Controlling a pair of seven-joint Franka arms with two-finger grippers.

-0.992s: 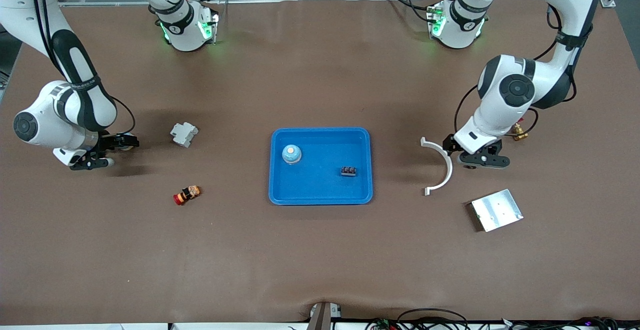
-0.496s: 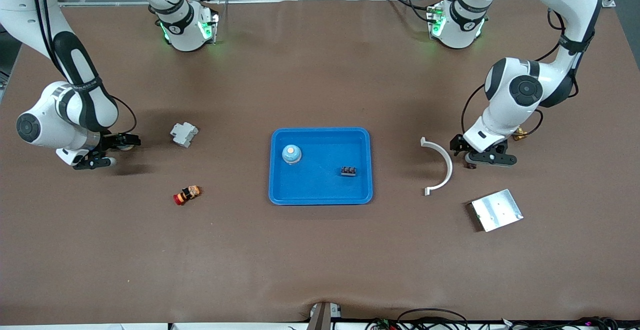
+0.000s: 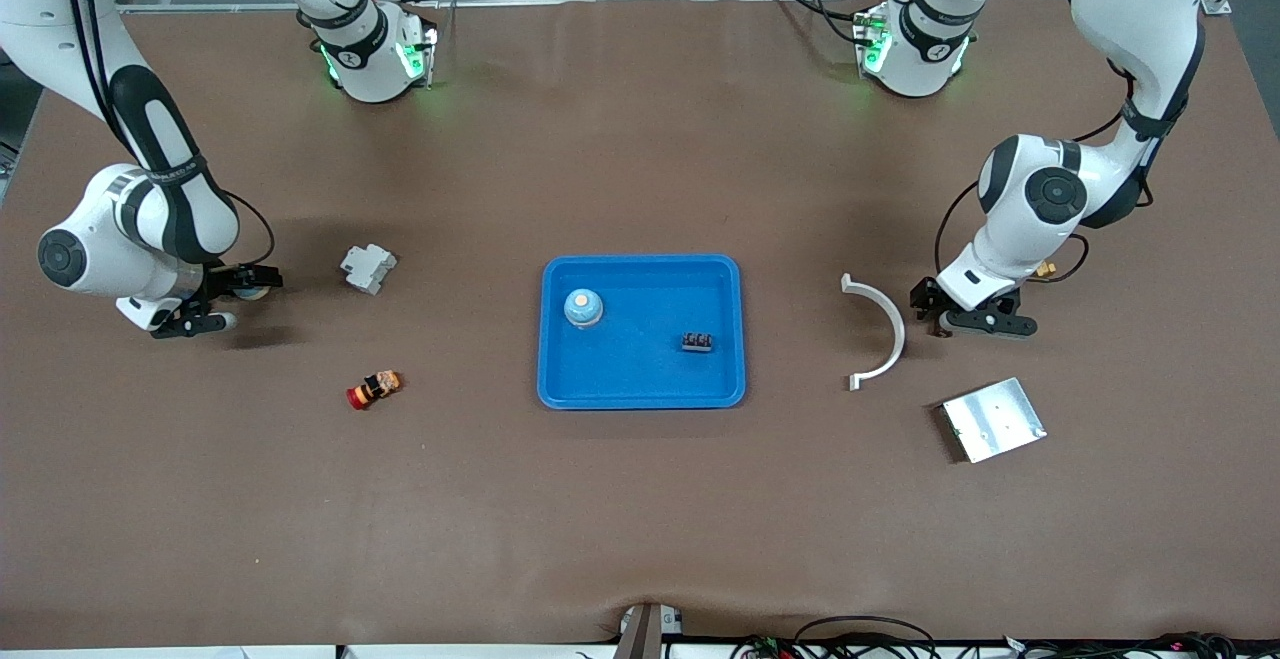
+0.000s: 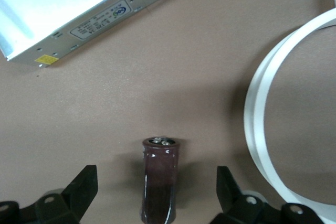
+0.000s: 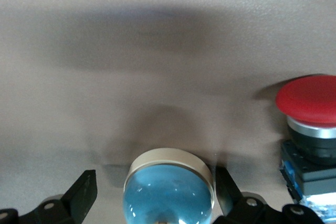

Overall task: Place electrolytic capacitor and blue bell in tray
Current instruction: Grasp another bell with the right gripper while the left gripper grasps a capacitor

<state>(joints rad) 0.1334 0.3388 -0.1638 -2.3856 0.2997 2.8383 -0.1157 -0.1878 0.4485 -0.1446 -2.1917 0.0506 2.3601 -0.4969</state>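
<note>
Two grasps pending: left gripper (image 4: 155, 195) fingers wide, straddling capacitor (image 4: 160, 177) on surface; right gripper (image 5: 152, 198) fingers wide around blue bell (image 5: 168, 187) (centre first), then tray (image 3: 640, 394).

My left pincer (image 3: 977, 322) has drifted rightward in the front frame, away from the white curved plastic bracket (image 3: 882, 332), and now straddles the dark brown cylindrical capacitor (image 4: 160, 178). My right pincer (image 3: 208, 303) has barely crept rightward too.
</note>
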